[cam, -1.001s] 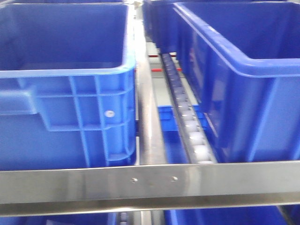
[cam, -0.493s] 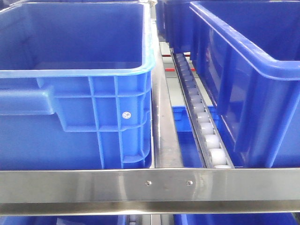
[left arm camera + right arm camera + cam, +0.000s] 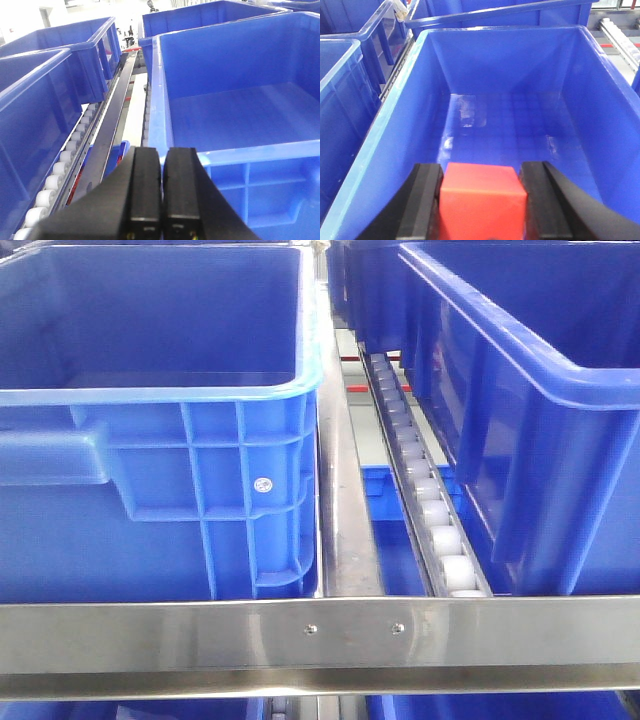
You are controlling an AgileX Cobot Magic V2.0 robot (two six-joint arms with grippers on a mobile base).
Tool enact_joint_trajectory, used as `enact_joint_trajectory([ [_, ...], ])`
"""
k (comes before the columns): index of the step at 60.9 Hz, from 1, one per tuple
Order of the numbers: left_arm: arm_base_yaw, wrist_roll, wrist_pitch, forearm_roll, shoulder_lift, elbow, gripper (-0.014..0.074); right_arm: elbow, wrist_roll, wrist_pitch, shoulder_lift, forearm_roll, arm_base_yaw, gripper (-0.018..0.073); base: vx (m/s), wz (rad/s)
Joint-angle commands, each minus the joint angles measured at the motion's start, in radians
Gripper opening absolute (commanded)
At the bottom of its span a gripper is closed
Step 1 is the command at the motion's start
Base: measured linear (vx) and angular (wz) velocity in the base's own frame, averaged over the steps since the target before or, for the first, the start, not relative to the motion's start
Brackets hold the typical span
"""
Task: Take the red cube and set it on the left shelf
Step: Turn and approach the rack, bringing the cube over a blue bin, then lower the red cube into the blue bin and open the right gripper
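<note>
- While the rack fills every view, you have the left shelf (image 3: 320,635) directly ahead: its steel front rail with two screws runs across the bottom of the front view, and a white roller track (image 3: 425,510) runs back behind it.
- Two large blue crates stand on that level in the front view, the near-left crate (image 3: 160,440) and the right crate (image 3: 530,410), with the roller track and a steel divider between them.
- In the right wrist view a further blue crate (image 3: 505,90) lies open below and ahead of the tool; its floor shows nothing in it. Whether it is one of the two above, I cannot tell.
- Your right gripper (image 3: 482,200) has its two black fingers pressed against opposite sides of the red cube (image 3: 482,192), which sits squarely between them, clear of the crate floor.
- Your left gripper (image 3: 161,190) has its pads touching with nothing between them; it hangs at a crate rim (image 3: 250,150) and plays no part.
- Judgement: the pick is done and you are in the carry-and-place step, with the cube poised over the crate mouth.
- Judgement: the next move calls for lowering the cube inside the crate walls, keeping the fingers off the near rim, then parting them only once the cube is low.
</note>
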Motion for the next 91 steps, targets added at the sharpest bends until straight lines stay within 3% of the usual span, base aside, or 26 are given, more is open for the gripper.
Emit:
enact_joint_trajectory([
  [1, -0.005, 0.001, -0.090, -0.005, 0.008, 0.022, 0.0106, -0.030, -0.008, -0.091, 0.005, -0.013, -0.005, 0.0057, 0.00, 0.00],
  [28, -0.005, 0.001, -0.090, -0.005, 0.008, 0.022, 0.0106, -0.030, -0.008, -0.108, 0.005, -0.013, -0.005, 0.0057, 0.00, 0.00],
  [39, -0.005, 0.001, -0.090, -0.005, 0.008, 0.022, 0.0106, -0.032, -0.008, -0.187, 0.034, -0.013, -0.005, 0.0057, 0.00, 0.00],
  [48, -0.005, 0.001, -0.090, -0.005, 0.008, 0.022, 0.0106, -0.073, -0.008, -0.212, 0.201, -0.013, -0.005, 0.0057, 0.00, 0.00],
  [73, -0.005, 0.001, -0.090, -0.005, 0.008, 0.022, 0.0106, -0.380, -0.011, -0.223, 0.715, -0.014, -0.005, 0.0064, 0.00, 0.00],
  [80, -0.005, 0.001, -0.090, -0.005, 0.008, 0.022, 0.0106, -0.426, -0.011, -0.201, 0.777, -0.014, -0.005, 0.0230, 0.00, 0.00],
  [82, -0.005, 0.001, -0.090, -0.005, 0.008, 0.022, 0.0106, -0.436, -0.011, -0.201, 0.789, -0.014, -0.005, 0.0388, 0.00, 0.00],
  [87, -0.005, 0.001, -0.090, -0.005, 0.008, 0.022, 0.0106, -0.444, -0.011, -0.202, 0.801, -0.014, -0.005, 0.0598, 0.00, 0.00],
  [89, -0.005, 0.001, -0.090, -0.005, 0.008, 0.022, 0.0106, -0.444, -0.011, -0.202, 0.802, -0.014, -0.005, 0.0646, 0.00, 0.00],
  [91, -0.005, 0.001, -0.090, -0.005, 0.008, 0.022, 0.0106, -0.444, -0.011, -0.202, 0.802, -0.014, -0.005, 0.0631, 0.00, 0.00],
])
